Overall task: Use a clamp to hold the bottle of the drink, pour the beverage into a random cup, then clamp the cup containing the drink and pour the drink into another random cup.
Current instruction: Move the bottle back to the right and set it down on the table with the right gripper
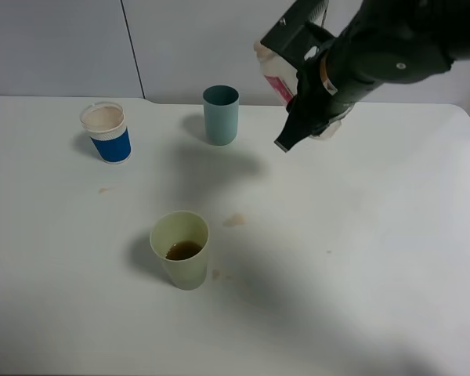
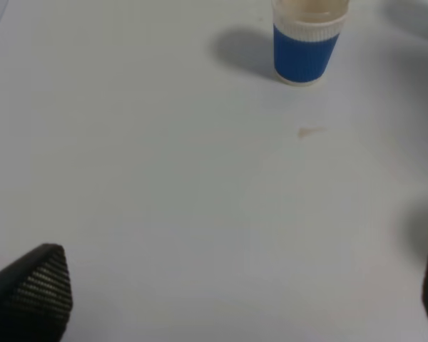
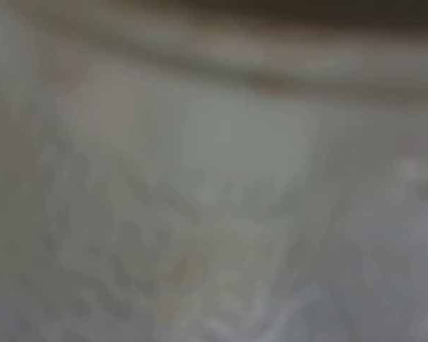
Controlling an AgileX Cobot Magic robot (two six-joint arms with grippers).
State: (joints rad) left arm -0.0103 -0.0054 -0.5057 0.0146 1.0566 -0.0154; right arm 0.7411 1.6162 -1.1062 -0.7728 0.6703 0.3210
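Starting nearest, the pale green cup [image 1: 180,254] is seen upright on the white table [image 1: 376,274], a little left of centre, with dark drink in its bottom; the 1st pour is judged done. A faint stain [image 1: 235,221] is noted near it, to its right.

The left gripper [image 2: 235,296] is shown only in its own wrist view. Its 2 ribbed fingertips [image 2: 36,288] are spread wide and nothing is held between them. Beyond it the blue cup [image 2: 307,50] is seen upright at the far left. The teal cup [image 1: 221,114] is set farther right, near the far edge.

Farthest and highest, the bottle [image 1: 272,72] is clamped in the right gripper [image 1: 301,98], raised clear of the table at the far right with its long axis tilted. The right wrist view is filled by blur and nothing is read from it.

The coming move is judged to turn on 1 relation: the filled cup lies near and left of the laden right gripper, well apart from it. The empty left gripper is therefore taken as better placed, though its closeness to the cup cannot be told. The cup's long axis is vertical, so a sideways clamp is called for.
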